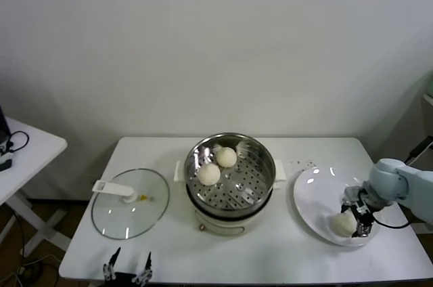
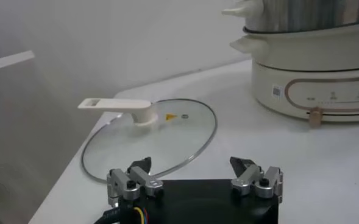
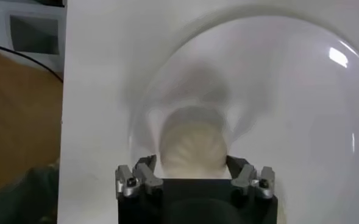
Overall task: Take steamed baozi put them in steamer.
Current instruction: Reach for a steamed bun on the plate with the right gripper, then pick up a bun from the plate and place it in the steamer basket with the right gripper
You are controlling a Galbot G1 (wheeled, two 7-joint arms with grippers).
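two baozi [image 1: 217, 165] in steamer [image 1: 260, 182]; right claw [image 1: 354, 221] straddling third [image 1: 343, 224].

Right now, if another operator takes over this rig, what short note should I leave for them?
Right gripper: down on the white plate, fingers on both sides of the one baozi there; whether they already press it cannot be told, and it is not lifted.
Left gripper: open, holding nothing, parked at the table's near edge in front of the glass lid.
Steamer: open, at table centre, lid lying to its left.
Done: two baozi sit in the steamer basket.
Left: finish the grasp, carry the plate's baozi into the steamer. No other baozi is in view.
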